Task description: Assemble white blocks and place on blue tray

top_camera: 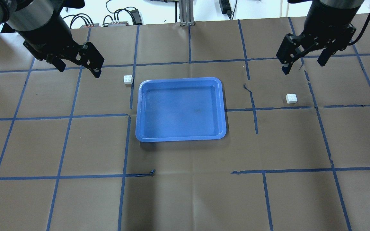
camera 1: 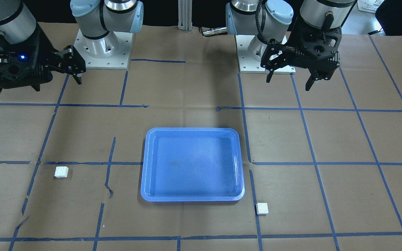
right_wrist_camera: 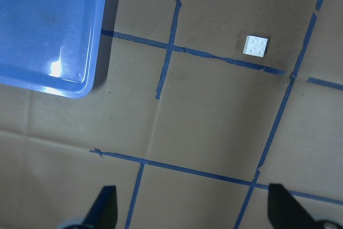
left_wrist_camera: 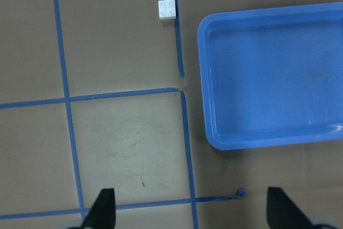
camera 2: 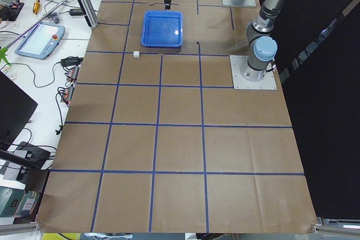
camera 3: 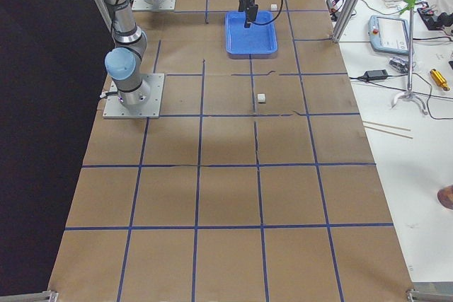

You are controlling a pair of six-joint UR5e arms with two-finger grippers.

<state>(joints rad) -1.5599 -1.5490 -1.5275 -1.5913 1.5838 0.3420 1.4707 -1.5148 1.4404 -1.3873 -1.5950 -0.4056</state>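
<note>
The blue tray [top_camera: 180,138] lies in the middle of the table with nothing in it; it also shows in the front view [camera 1: 192,199]. One white block [top_camera: 127,79] sits just off the tray's far left corner and shows in the left wrist view [left_wrist_camera: 167,9]. A second white block [top_camera: 291,98] sits apart to the tray's right and shows in the right wrist view [right_wrist_camera: 255,45]. My left gripper [top_camera: 79,69] is open and empty, above the table, left of the first block. My right gripper [top_camera: 303,65] is open and empty, above the table on my side of the second block.
Brown paper with a grid of blue tape covers the table. The two arm bases [camera 1: 103,48] [camera 1: 263,52] stand at the robot's edge. Cables and an aluminium post [top_camera: 185,12] line the far edge. A pendant and tools lie on a side bench [camera 2: 39,37].
</note>
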